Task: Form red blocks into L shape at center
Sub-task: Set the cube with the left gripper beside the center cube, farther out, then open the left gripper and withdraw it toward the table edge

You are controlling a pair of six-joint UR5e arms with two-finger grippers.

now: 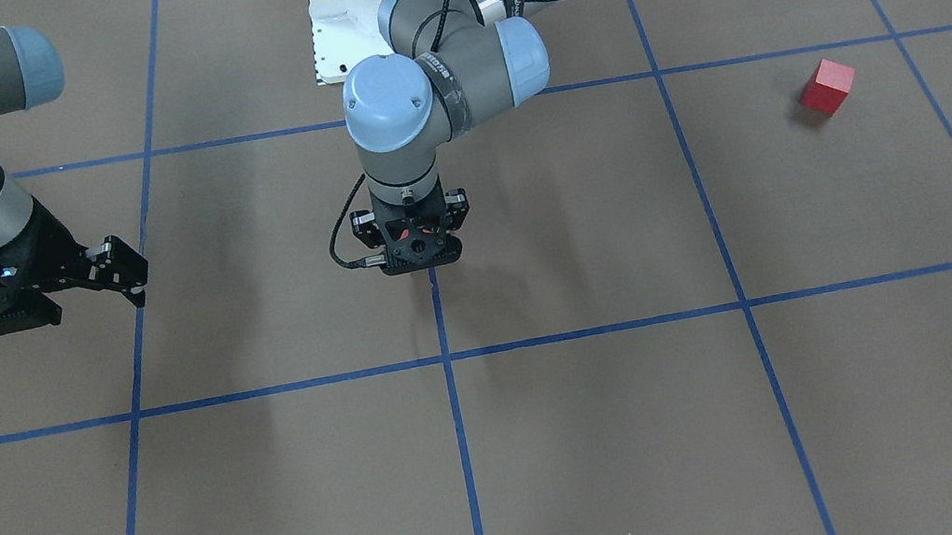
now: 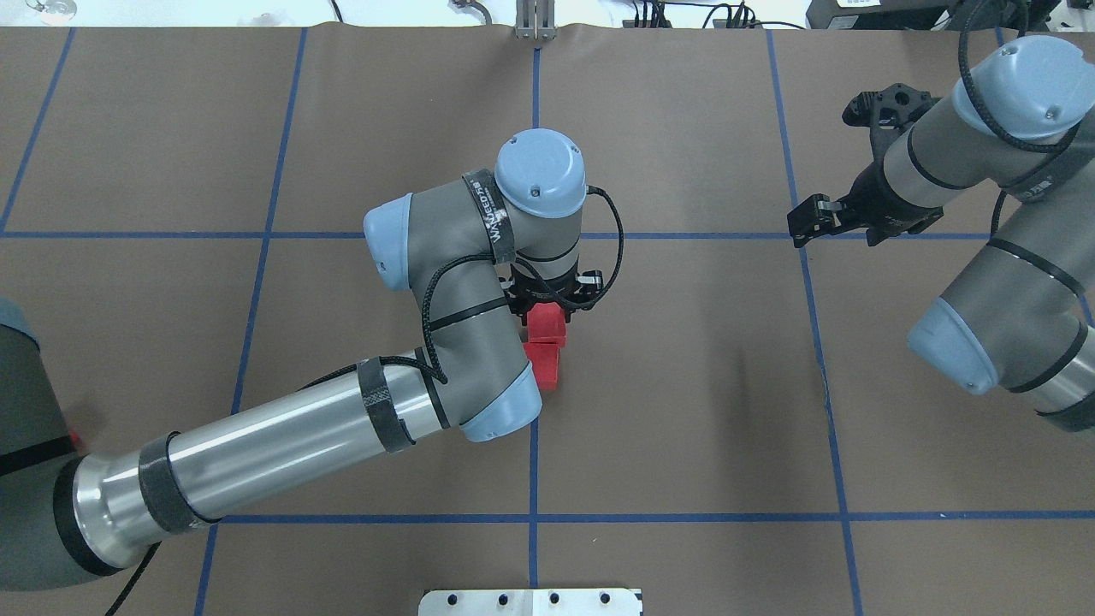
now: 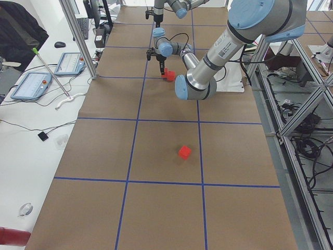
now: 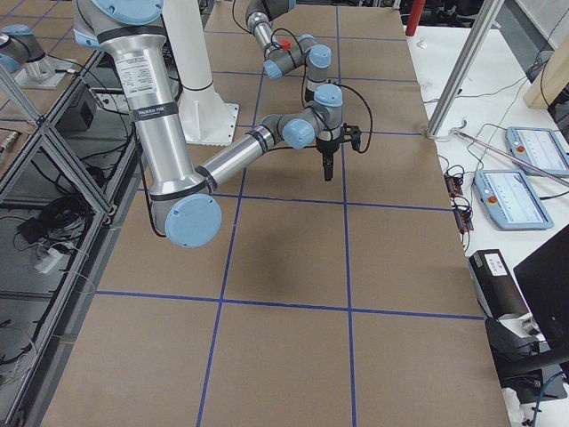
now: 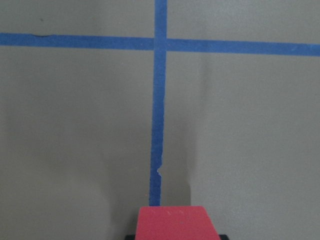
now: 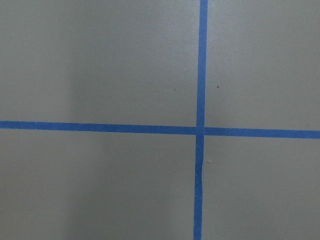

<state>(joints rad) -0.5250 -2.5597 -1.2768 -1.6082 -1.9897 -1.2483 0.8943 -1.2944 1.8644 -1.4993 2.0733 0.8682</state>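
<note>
My left gripper points straight down at the table's middle and is shut on a red block. In the overhead view this block sits under the left gripper and adjoins a second red block on the centre line. I cannot tell whether the held block rests on the table. A third red block lies alone on the robot's left side and also shows in the exterior left view. My right gripper hovers empty far to the right, its fingers wide apart.
The brown table cover carries a grid of blue tape lines. The white robot base plate is at the robot's edge. My left arm's forearm stretches low across the left half and hides most of the lone block in the overhead view.
</note>
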